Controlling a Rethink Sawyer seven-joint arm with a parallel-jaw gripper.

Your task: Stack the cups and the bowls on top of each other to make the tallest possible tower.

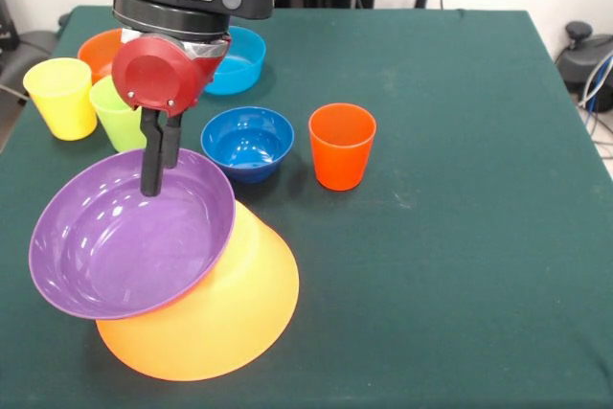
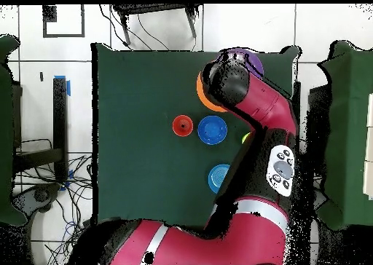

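Note:
The wide purple bowl (image 1: 129,237) (image 2: 248,58) rests tilted on the upturned yellow-orange bowl (image 1: 215,318) (image 2: 203,96) at the near left of the front view. My gripper (image 1: 160,174) comes down on the purple bowl's far rim, one finger inside and one behind, shut on it. The orange-red cup (image 1: 342,146) (image 2: 181,125) stands upright alone, right of the dark blue bowl (image 1: 247,141) (image 2: 212,130). Yellow cup (image 1: 61,97) and lime green cup (image 1: 116,114) stand at far left. In the overhead view my arm hides the gripper.
A light blue bowl (image 1: 238,60) (image 2: 218,178) and a small orange bowl (image 1: 99,49) sit behind the gripper, partly hidden by the arm. The green table (image 1: 460,160) runs wide to the right of the orange-red cup.

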